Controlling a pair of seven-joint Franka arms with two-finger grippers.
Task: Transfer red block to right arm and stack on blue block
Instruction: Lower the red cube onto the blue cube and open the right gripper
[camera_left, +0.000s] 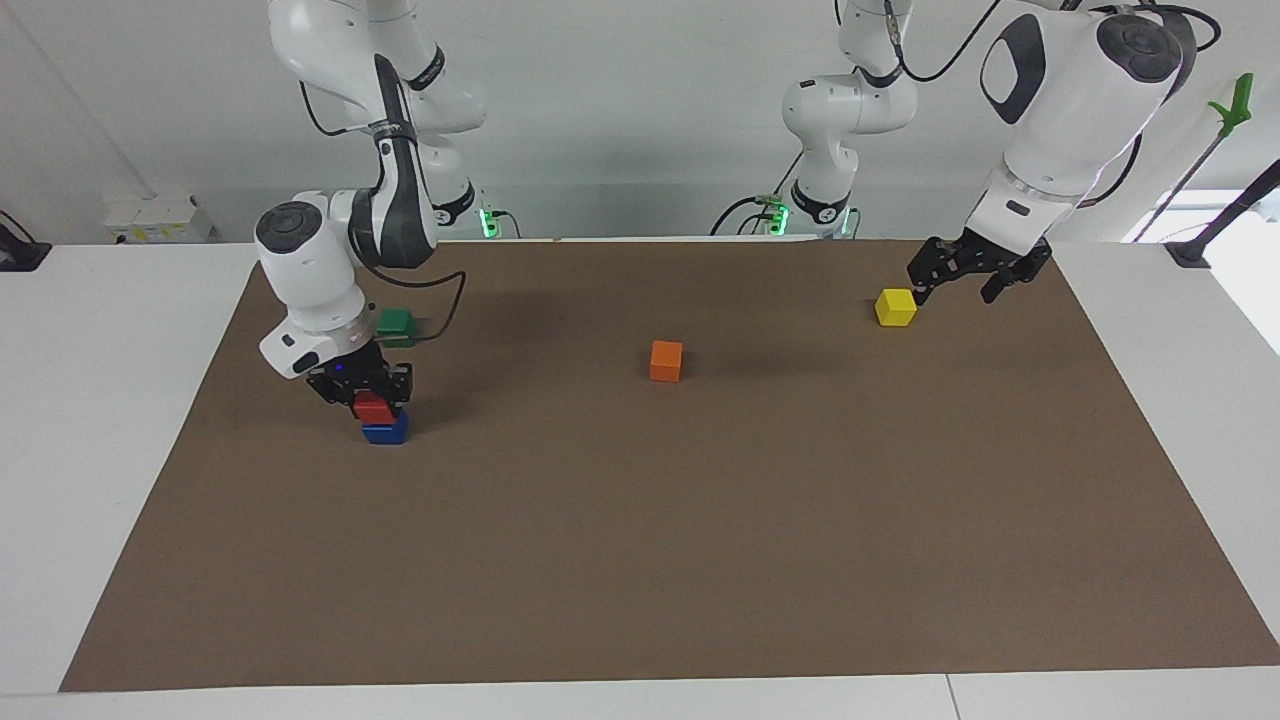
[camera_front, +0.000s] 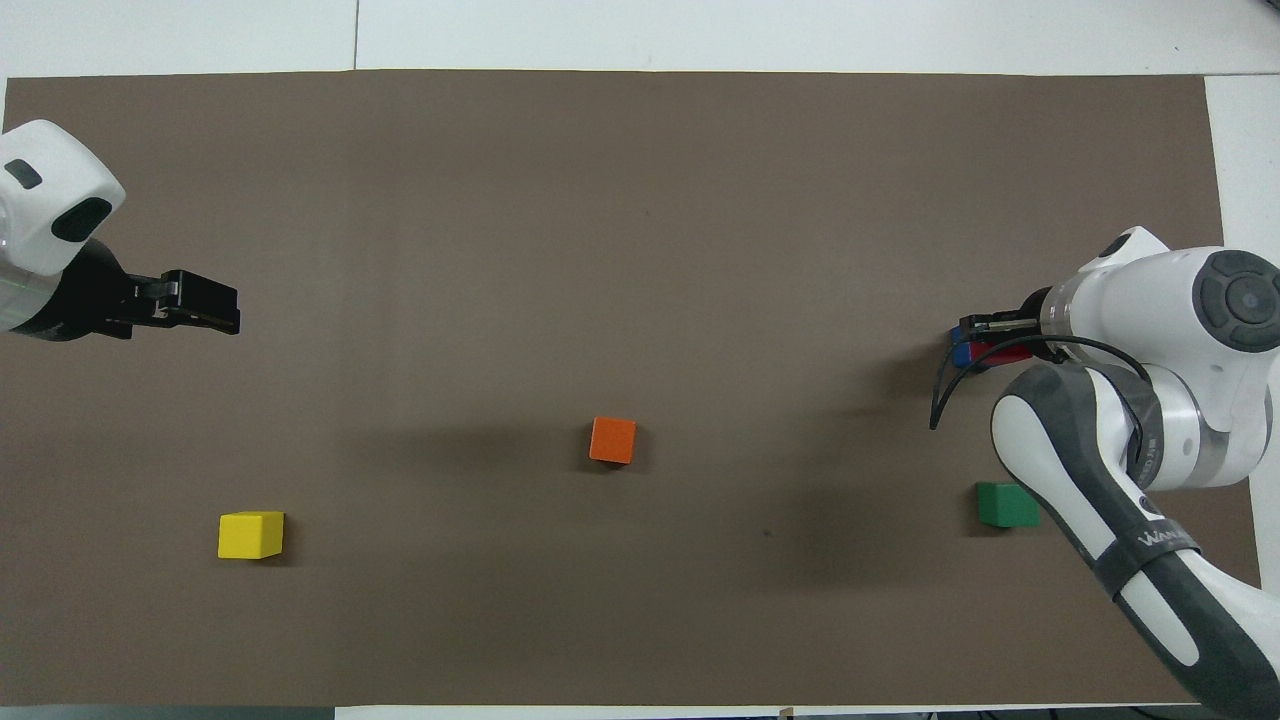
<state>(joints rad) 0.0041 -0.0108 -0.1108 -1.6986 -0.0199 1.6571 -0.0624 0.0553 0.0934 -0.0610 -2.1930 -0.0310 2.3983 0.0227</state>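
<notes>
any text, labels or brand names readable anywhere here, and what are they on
"WA...": white lettering on the dark band of the right arm in the overhead view; only the first letters can be made out, the rest is cut off.
The cubes, the brown mat and the left arm show no readable text.

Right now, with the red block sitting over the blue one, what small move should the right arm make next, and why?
Probably open the right pincer and let go. It is shut on the red block, which appears to rest squarely on the blue block, so the stack looks made. The left pincer waits open over the mat beside the yellow block.
</notes>
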